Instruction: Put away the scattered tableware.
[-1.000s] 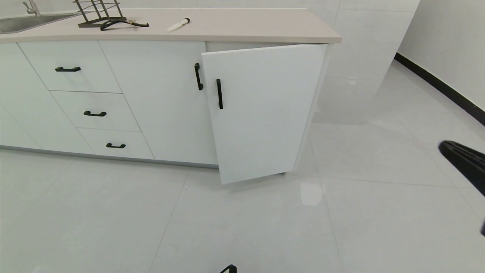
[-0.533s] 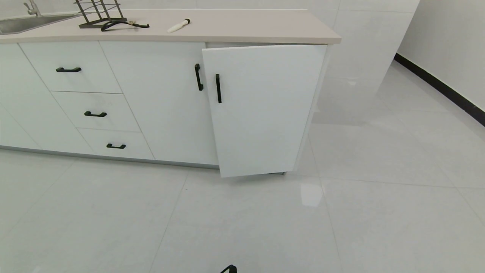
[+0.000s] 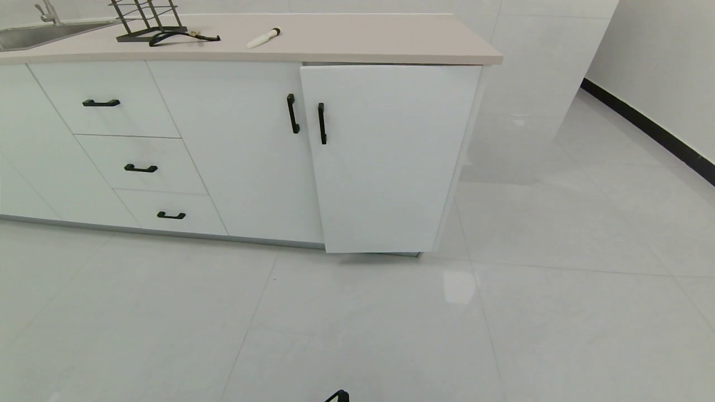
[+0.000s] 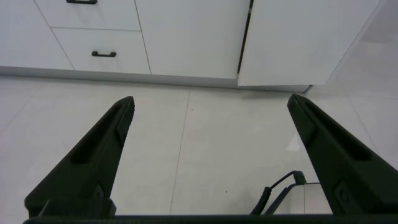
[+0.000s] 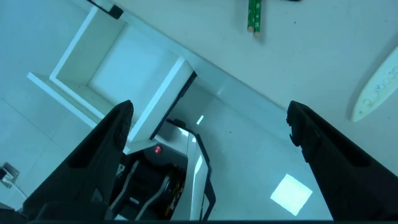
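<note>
Beyond the fingertips of the left gripper (image 4: 211, 102) stands a white cabinet door (image 3: 385, 156) — white drawers (image 3: 139, 162) to its left; above, a beige countertop (image 3: 363, 39) bears a black wire rack (image 3: 148, 22), with a white utensil (image 3: 262, 38) to the rack's right.

The cabinet door (image 3: 385, 156) has swung inward from clearly ajar to almost flush with the neighbouring door (image 3: 234, 151).

Straight ahead of the left gripper (image 4: 211, 99), pale glossy floor tile (image 3: 357, 335) runs to a white cabinet run (image 3: 234, 167) with black bar handles (image 3: 291, 113) — three drawers (image 3: 134, 151), then two doors, the right-hand door (image 3: 391, 156) slightly ajar. A beige countertop (image 3: 363, 39) caps it, with a sink (image 3: 33, 33) at its left end. Farther right stands a white wall (image 3: 659, 50) with black skirting (image 3: 648, 125) — a glare patch (image 3: 459, 286) shines on the floor
</note>
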Controlling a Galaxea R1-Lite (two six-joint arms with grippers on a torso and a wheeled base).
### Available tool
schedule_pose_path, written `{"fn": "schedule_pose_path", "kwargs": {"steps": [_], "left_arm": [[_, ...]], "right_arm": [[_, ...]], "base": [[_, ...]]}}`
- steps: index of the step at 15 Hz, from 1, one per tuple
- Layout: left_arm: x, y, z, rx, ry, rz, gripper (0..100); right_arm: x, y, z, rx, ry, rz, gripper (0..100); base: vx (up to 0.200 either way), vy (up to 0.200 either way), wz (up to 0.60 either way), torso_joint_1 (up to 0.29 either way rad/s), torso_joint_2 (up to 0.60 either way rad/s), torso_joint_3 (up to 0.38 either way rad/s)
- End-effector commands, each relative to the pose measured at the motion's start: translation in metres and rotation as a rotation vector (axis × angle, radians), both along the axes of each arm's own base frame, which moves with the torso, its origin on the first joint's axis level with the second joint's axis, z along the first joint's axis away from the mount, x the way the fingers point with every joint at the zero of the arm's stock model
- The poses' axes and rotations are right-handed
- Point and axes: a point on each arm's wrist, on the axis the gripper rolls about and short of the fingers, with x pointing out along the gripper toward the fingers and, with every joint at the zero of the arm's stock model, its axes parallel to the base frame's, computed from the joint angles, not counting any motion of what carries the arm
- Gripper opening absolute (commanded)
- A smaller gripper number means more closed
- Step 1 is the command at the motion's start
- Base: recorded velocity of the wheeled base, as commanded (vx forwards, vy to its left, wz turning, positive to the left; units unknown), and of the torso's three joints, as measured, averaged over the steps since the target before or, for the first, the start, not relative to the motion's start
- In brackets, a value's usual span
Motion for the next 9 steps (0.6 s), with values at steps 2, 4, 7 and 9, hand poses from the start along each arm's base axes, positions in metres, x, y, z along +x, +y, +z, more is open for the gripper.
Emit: {"fn": "schedule_pose_path", "kwargs": {"steps": [2,4,7,9], "left_arm": [[0.0001,0.0,0.0,0.0,0.001,0.001,100],[0.0001,0.0,0.0,0.0,0.001,0.002,100],[0.0001,0.0001,0.0,0.0,0.001,0.001,100],[0.0001,0.0,0.0,0.001,0.001,0.002,100]], "right_arm": [[0.0,-0.0001,-0.0018,0.029,0.01,-0.005,0],[0.0,-0.0001,-0.0019,0.032,0.012,-0.005,0],[-0.0002,-0.0001,-0.002,0.035,0.01,-0.005,0],[-0.0002,-0.0001,-0.002,0.035,0.01,-0.005,0]], "base": [[0.2,0.0,0.0,0.005,0.0,0.0],[0.2,0.0,0.0,0.002,0.0,-0.005],[0.2,0.0,0.0,0.002,0.0,-0.001],[0.0,0.2,0.0,0.0,0.0,0.007]]}}
